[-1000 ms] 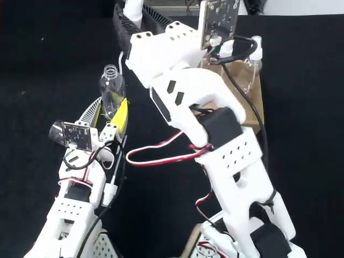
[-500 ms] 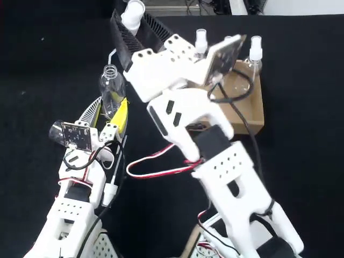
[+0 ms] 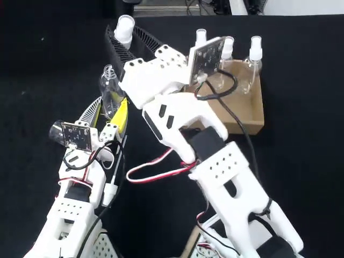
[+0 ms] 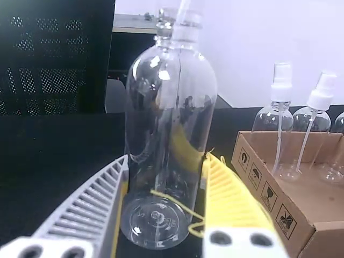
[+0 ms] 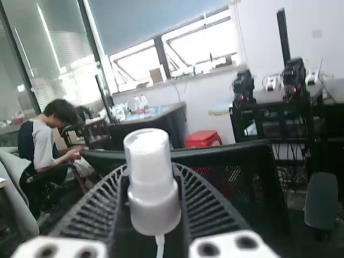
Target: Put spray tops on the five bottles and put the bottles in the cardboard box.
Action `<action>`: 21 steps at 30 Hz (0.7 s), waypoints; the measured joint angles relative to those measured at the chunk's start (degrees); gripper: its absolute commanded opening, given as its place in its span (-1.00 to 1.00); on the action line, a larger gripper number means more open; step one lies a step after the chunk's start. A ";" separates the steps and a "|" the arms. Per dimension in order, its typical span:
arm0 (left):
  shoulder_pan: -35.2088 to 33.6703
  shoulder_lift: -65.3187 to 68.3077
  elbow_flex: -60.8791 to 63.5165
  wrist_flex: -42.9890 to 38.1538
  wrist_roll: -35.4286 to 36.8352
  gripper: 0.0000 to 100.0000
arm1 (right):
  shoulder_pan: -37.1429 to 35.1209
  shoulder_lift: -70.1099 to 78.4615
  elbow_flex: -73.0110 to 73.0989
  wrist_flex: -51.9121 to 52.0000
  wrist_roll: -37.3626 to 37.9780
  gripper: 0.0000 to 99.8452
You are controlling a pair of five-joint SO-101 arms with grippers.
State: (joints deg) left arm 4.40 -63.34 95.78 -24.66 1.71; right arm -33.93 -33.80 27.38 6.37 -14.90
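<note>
A: Start at the left. What does the left gripper (image 3: 110, 114) have?

B: A clear bottle (image 3: 111, 88), held upright above the black table (image 3: 32, 64) at about 10 o'clock in the high view. The grey and yellow fingers (image 4: 231, 199) are pressed against its lower half, one on each side. Its neck is bare, with no top on it.

A: And the spray top (image 3: 124, 26)?

B: It is at 1 o'clock from that bottle's neck, near it but apart. The right gripper (image 3: 128, 37) pinches it between black ribbed fingers (image 5: 215, 199), white nozzle up. In the right wrist view a thin tube hangs below the collar.

A: Does it sit straight over the neck?

B: I cannot tell — the views don't show whether the two line up.

A: Further right?

B: The cardboard box (image 3: 252, 115), at 3 o'clock from the held bottle and well apart from it. Three bottles with white spray tops (image 3: 252, 70) stand upright along its far side, at the box's 12 o'clock — the right arm crosses in front of part of it.
</note>
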 measured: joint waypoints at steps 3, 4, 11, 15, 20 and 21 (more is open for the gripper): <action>0.00 0.00 0.00 0.00 0.00 -0.92 | 0.00 -0.09 -1.58 3.16 0.00 -0.98; 0.00 0.00 0.00 0.00 0.00 -0.92 | 0.00 -0.09 -1.58 3.52 0.00 -0.98; 0.00 0.00 0.00 -0.35 0.00 -0.92 | 0.00 2.20 -2.90 3.78 0.00 -0.98; 0.00 0.00 0.00 -4.40 0.00 -0.92 | 0.00 7.47 -5.10 3.78 0.00 -0.98; 0.00 0.00 0.00 -5.89 0.00 -0.92 | -0.88 8.70 -5.36 3.96 0.00 -0.98; 0.00 0.00 0.00 -5.89 0.00 -0.92 | -1.49 8.79 -5.36 4.66 0.00 -0.98</action>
State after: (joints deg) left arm 4.40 -63.34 95.78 -30.55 1.71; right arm -35.43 -25.01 22.02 11.03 -14.90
